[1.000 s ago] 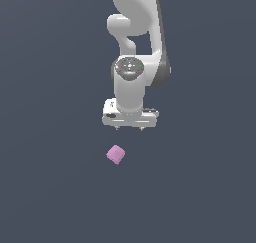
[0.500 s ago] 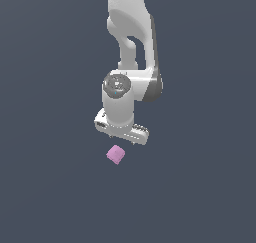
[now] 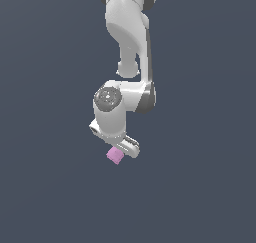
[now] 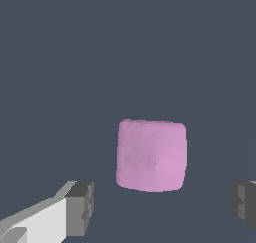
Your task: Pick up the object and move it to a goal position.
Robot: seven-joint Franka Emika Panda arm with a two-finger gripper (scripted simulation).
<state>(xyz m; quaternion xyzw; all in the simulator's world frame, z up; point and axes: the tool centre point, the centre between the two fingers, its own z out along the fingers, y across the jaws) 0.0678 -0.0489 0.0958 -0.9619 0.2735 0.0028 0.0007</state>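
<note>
The pink-lilac cube (image 3: 115, 156) lies on the dark grey floor, partly covered by the white gripper (image 3: 120, 149) that hangs just above it. In the wrist view the cube (image 4: 151, 155) fills the middle, between and just beyond the two dark fingertips (image 4: 80, 208). The gripper (image 4: 162, 207) is open, wider than the cube, and holds nothing. The fingertips themselves are hidden behind the hand in the exterior view.
The white arm (image 3: 127, 42) reaches down from the top of the exterior view. The floor (image 3: 200, 187) is a plain dark grey surface with nothing else on it.
The arm has come down and swung toward the exterior view's left, bringing the gripper from above the cube to right over it. The cube has not moved.
</note>
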